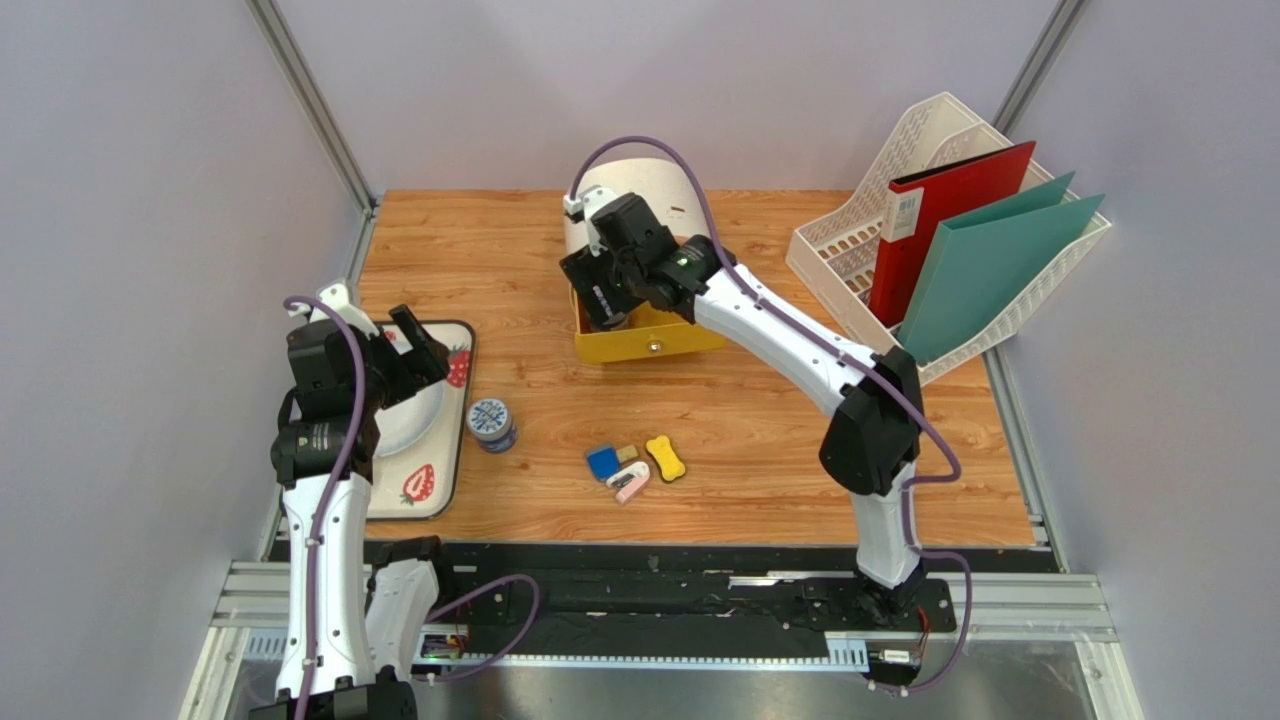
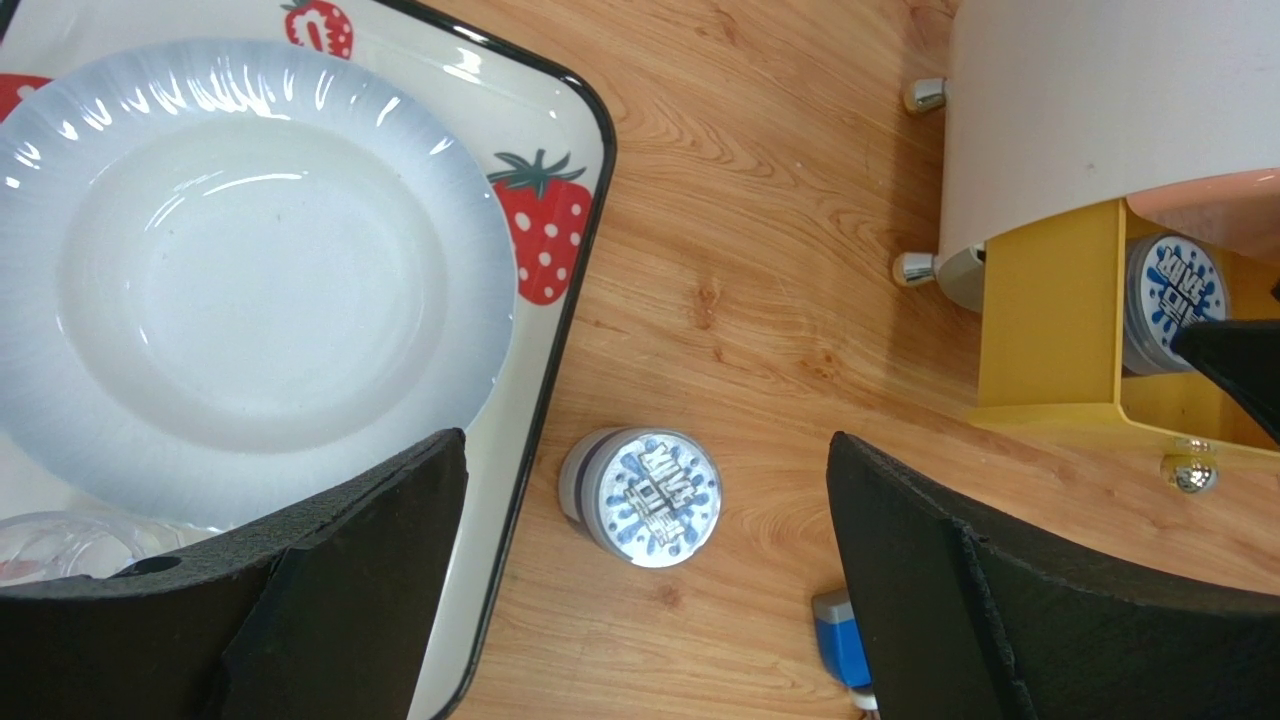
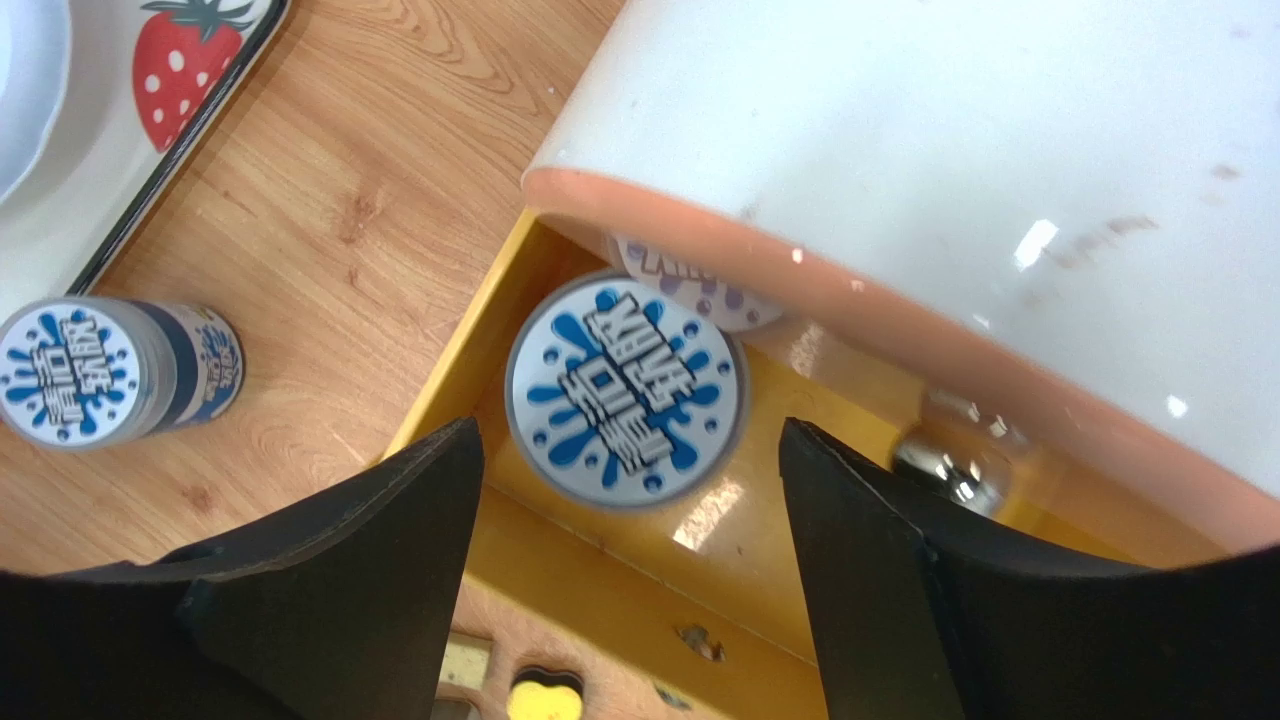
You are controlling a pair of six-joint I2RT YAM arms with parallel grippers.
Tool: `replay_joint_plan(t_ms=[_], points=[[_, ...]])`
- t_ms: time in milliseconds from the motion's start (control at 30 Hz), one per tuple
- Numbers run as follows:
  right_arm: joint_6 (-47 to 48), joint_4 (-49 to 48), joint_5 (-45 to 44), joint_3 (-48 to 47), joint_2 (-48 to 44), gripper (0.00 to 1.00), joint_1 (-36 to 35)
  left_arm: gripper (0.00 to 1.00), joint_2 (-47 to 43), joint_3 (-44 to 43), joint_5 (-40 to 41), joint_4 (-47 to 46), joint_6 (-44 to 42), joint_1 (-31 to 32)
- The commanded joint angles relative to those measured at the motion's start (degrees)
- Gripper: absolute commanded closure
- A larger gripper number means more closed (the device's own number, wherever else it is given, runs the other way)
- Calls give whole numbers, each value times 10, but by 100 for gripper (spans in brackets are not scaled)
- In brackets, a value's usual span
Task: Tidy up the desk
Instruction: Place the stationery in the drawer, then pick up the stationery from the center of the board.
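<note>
From the top I see the wood surface (image 1: 511, 255) with metal rails (image 1: 1022, 450) along its sides. It fills the middle of the view, and grey walls stand close around it. A tray (image 1: 428, 480) with strawberries lies at the left edge, near the near-left corner, and a white plate (image 1: 403, 432) sits on it. My left claw (image 1: 428, 353) hangs over the tray's far end. A small round tin (image 1: 492, 423) stands just beside the tray. Four little things, blue (image 1: 601, 461), tan, pink (image 1: 631, 483) and yellow (image 1: 666, 458), lie together near the middle of the near edge. A white box (image 1: 661, 188) stands at the middle of the far edge, with its yellow drawer (image 1: 669, 342) pulled out. My right claw (image 1: 598, 312) points down into the drawer. A white rack (image 1: 849, 240) with a red folder (image 1: 947, 210) and a green folder (image 1: 992, 270) fills the far-right corner. The far-left corner and the near-right corner are bare wood.

On the left wrist camera, my left claw is wide open and holds nothing. The tin on the surface shows between its fingers (image 2: 346, 585), touching neither.

On the right wrist camera, my right claw is open too. A second tin (image 3: 624, 390) lies in the drawer between its fingers (image 3: 361, 585), which do not touch it. A third tin (image 3: 691, 285) peeks out from under the white box.
</note>
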State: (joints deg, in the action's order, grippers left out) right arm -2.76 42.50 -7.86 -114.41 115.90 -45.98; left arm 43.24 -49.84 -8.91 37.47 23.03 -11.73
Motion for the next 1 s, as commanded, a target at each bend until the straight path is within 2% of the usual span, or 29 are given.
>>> replay_joint_plan(t_ms=[0, 67, 333, 400, 433, 600, 867, 967], points=[[51, -63, 3, 54, -115, 24, -17, 2, -16, 1, 14, -14, -8, -6], [64, -83, 1, 91, -134, 23, -24, 2, -25, 2, 24, -14, -5, -6], [65, -86, 70, 139, -167, 23, -82, 2, -34, 2, 48, -8, -1, -8], [53, -91, 69, 147, -158, 23, -99, 2, -34, 0, 55, -6, -1, -9], [45, -94, 101, 147, -153, 23, -103, 2, -35, -1, 59, -4, -1, -11], [-7, -121, 145, 152, -106, 23, -126, 1, -37, -1, 64, -1, 5, -21], [-38, -140, 152, 113, -23, 23, -149, 1, -56, -9, 159, 33, 30, -37], [-46, -155, 159, 99, 7, 23, -151, 1, -56, -9, 162, 37, 34, -38]])
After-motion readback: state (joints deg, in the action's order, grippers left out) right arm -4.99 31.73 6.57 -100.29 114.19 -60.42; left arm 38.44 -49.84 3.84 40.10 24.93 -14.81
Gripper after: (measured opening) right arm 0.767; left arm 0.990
